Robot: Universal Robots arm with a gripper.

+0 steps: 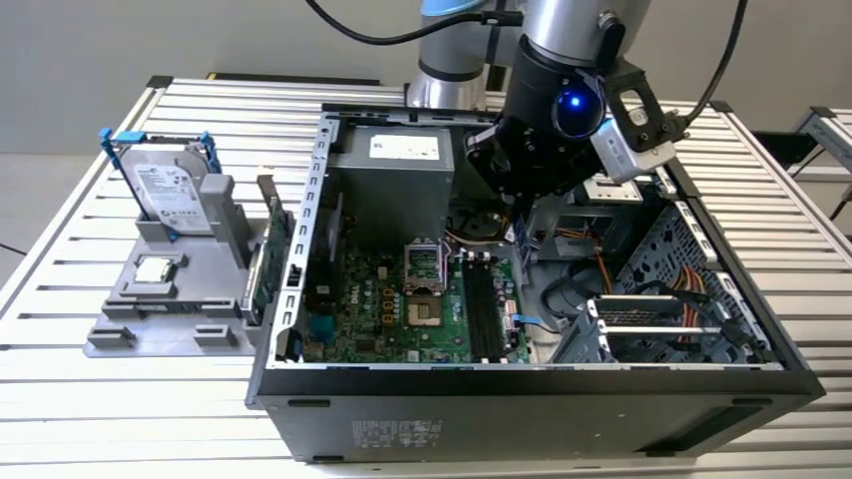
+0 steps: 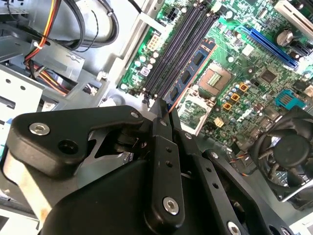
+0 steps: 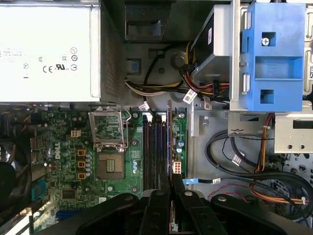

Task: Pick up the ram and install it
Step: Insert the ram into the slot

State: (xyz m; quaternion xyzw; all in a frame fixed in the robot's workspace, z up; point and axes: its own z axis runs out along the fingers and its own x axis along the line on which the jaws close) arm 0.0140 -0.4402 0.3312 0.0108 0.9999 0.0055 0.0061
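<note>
Slatted metal bench carries the open computer case, and your gripper is down inside it over the motherboard, fingers pinched narrow on the ram, which stands on edge along the memory slots near the board's edge by the drive bays. You look to be in the install step, the stick still held above the board and, as far as can be judged, not yet lined up with a slot. Pressing it home calls for a straight, even push with the stick square to the slot.

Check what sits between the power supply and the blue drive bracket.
A bundle of cables runs there, in front of the dark case wall, seen in the first wrist view.
</note>
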